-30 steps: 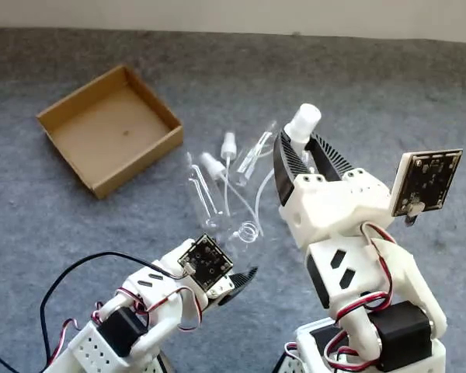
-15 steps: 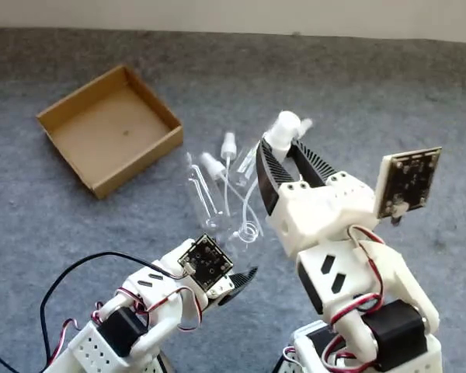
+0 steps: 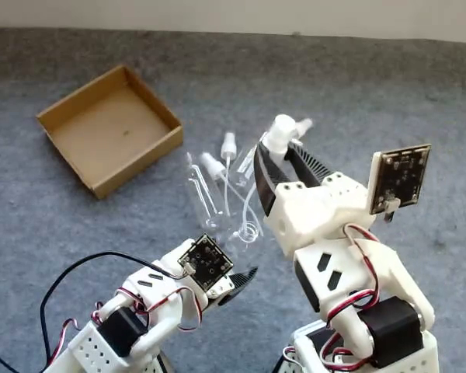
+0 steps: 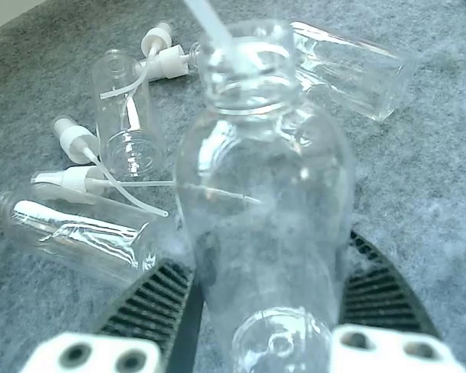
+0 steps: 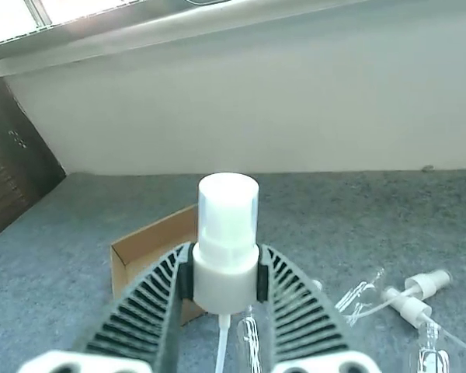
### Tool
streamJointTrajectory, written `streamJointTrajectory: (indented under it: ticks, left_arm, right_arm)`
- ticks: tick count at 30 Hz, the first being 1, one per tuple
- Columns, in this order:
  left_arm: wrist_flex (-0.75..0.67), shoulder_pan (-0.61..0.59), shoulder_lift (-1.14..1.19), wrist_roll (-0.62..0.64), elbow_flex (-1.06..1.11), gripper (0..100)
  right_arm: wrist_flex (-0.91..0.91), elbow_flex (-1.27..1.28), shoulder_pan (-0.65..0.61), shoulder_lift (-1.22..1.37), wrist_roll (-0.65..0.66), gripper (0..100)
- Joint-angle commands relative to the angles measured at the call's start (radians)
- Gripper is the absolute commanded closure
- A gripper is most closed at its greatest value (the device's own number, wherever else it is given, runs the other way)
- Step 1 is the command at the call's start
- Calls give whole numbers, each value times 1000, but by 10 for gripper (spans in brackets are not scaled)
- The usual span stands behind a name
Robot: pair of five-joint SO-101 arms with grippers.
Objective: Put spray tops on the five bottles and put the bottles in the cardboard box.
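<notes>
Clamping white plastic spray top (image 5: 227, 225) at its collar: right gripper (image 5: 226, 272) | left gripper (image 4: 268, 311) is squeezing clear round plastic bottle (image 4: 264, 186) | bottle base is running off-frame.

Table top (image 3: 388, 85): grey and fuzzy all over, like a carpet.
Wall (image 5: 311, 101): plain and pale, right behind the table.
Window (image 5: 101, 19): a white frame high up on the wall, with bright daylight coming in.
Corner: a dark brown wooden panel (image 5: 12, 171) beside the wall.
</notes>
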Motion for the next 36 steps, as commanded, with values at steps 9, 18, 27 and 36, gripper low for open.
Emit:
streamJointTrajectory:
  ticks: [9, 18, 27, 36]
  left_arm:
    - [-92, -41, -12, -2, 21, 892]
    - [-226, -104, -12, -2, 21, 892]
    - [-279, -111, -7, -2, 21, 895]
    - [-284, -113, -10, 2, 21, 895]
  right_arm:
    - [22, 145, -15, -4, 0, 989]
    - [22, 223, -16, -4, 98, 988]
    - [97, 239, -36, -4, 112, 988]
    - [170, 232, -93, -4, 114, 987]
